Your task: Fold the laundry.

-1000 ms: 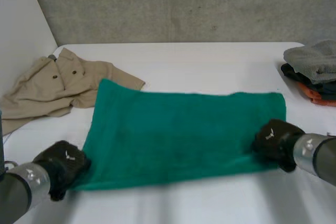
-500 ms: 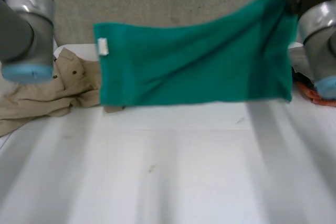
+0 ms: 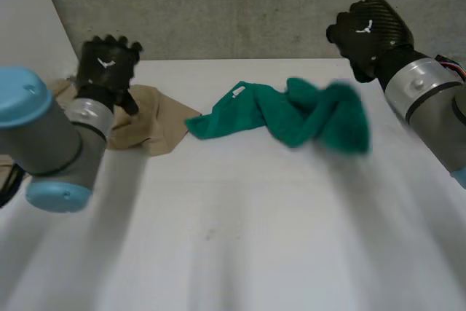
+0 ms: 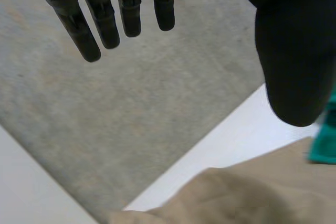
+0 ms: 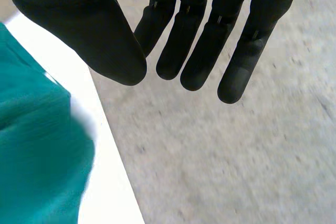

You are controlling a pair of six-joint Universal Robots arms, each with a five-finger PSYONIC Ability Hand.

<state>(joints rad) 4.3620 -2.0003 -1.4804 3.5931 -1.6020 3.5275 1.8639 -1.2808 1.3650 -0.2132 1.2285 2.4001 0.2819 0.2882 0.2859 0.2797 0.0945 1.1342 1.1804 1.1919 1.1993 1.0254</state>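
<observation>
The green towel (image 3: 291,114), held aloft earlier, is left crumpled on the table (image 3: 240,238). The left hand (image 3: 108,63) is held spread and the right hand (image 3: 368,30) nearly closed, both empty.

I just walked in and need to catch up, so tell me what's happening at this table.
A two-armed robot is working on laundry. The left robot hand is open and the right robot hand nearly closed, both raised over the far side of the white table, holding nothing. Between them the green towel lies crumpled on the table, with no fold made yet. A beige garment lies bunched near the left robot hand.
</observation>
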